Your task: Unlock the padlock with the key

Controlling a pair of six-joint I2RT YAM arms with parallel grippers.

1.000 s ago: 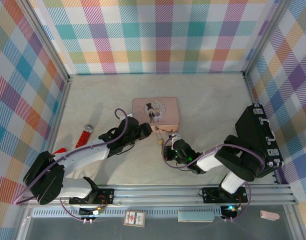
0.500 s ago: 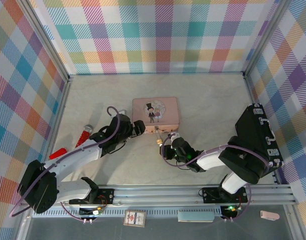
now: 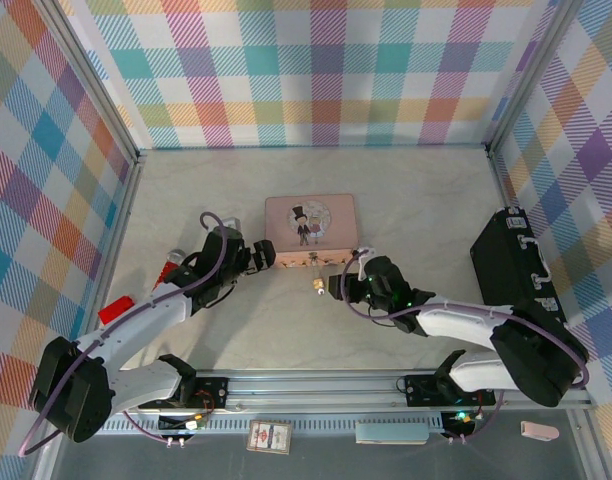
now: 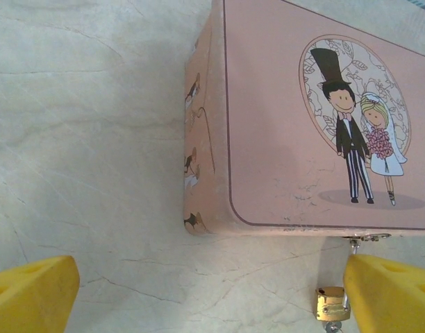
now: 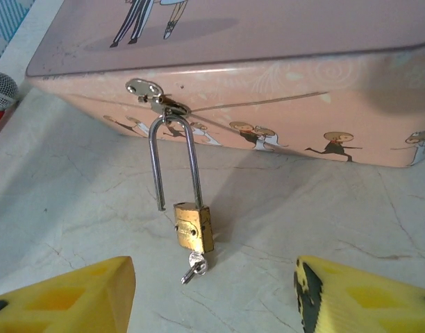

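Far left, near nine o'clock on the pale marbled table (image 3: 426, 200): what looks like a toy microphone (image 3: 172, 266), red handle and grey mesh head, lying idle and apart from the job.

Next, the left gripper (image 4: 212, 298): yellow wedge fingers spread wide with nothing between them. Moving back at eight o'clock of the pink tin (image 3: 311, 222), just off its near-left corner.

Centre, the pink tin itself: flat rectangular box with rounded corners and smooth printed metal, a cartoon bride and groom on the lid, small scuffs along the near edge. At six o'clock of the tin, a little silvery hasp (image 5: 148, 94), and hanging from it the padlock (image 5: 194, 227): a tiny brass block on a long, thin, polished shackle (image 5: 175, 156). One shackle leg seated in the body, the other ending free beside it, so judged already sprung open though not yet unhooked. At six o'clock of the brass body, the key (image 5: 194, 267), silvery and very small, stuck in the keyhole and resting on the table.

Then the right gripper (image 5: 216, 298), at five o'clock of the tin: jaws apart and empty, facing padlock and key, close but touching neither.

Far right, at three o'clock: a black case (image 3: 513, 275), hard-shelled, lying by the wall.
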